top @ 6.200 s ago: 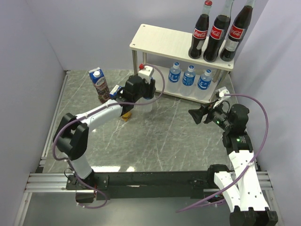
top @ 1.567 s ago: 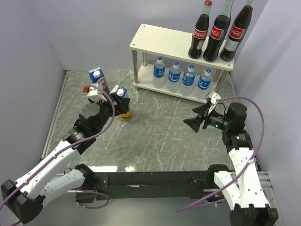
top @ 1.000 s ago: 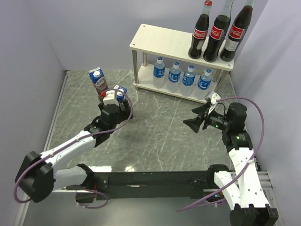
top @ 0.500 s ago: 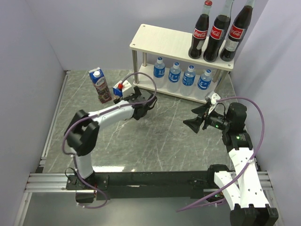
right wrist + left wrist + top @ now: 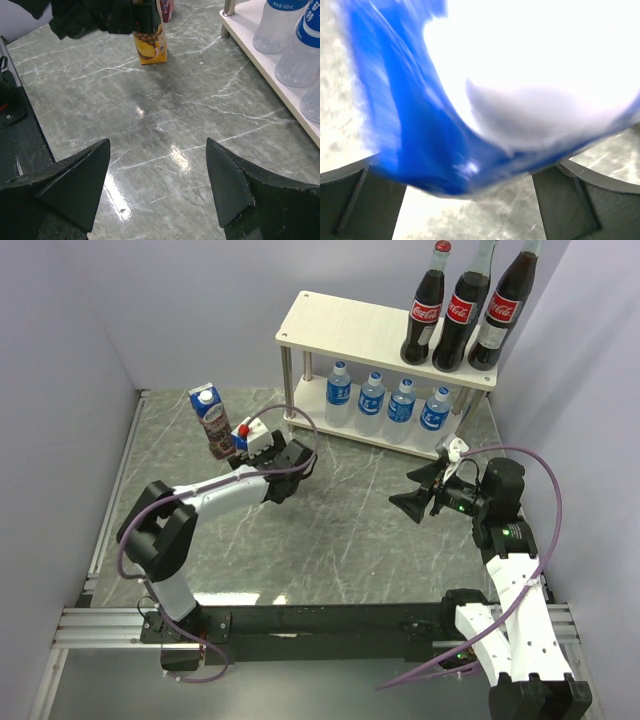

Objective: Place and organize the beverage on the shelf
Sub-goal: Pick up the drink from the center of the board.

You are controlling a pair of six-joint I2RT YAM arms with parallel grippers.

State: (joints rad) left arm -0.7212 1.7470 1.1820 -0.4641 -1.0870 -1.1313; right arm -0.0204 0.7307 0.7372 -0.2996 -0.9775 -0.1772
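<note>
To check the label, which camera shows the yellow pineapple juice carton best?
Right wrist: the yellow pineapple juice carton shows its printed lower half sharply. Left wrist gives only a blue-white blur; overhead, the left arm mostly covers it.

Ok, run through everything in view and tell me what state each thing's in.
Coca-Cola bottles, upright on the shelf, top board.
water bottles, upright on the lower board.
grape carton, upright on the table.
pineapple carton, upright on the table, top inside the left pincer.
left pincer, around the carton top, grip unclear.
right pincer, open, empty.
</note>
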